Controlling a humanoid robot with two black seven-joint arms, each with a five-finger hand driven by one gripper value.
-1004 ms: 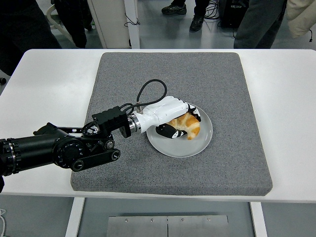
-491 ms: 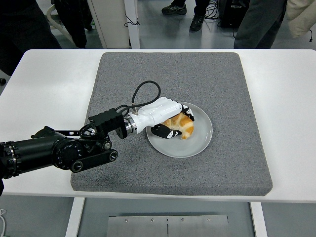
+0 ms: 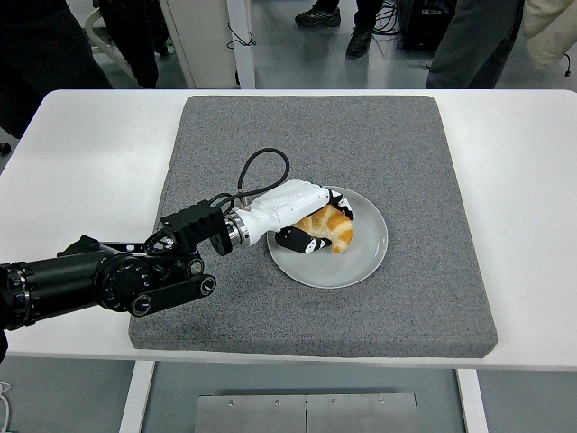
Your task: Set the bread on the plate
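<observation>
A golden-brown piece of bread (image 3: 330,229) lies on a round white plate (image 3: 361,257) in the middle of the grey mat. My left hand (image 3: 311,224), white with black fingertips, reaches in from the left and is curled around the bread's left side, with fingers over its top and the thumb under its near side. The bread rests near the plate's middle. The right arm does not show.
The grey mat (image 3: 415,153) covers most of the white table (image 3: 523,180). A black cable (image 3: 257,171) loops up from my left wrist. Several people's legs and shoes (image 3: 325,13) stand beyond the table's far edge.
My left hand and the bread have shifted slightly left on the plate and lowered; between half a second ago and now almost nothing moved.
</observation>
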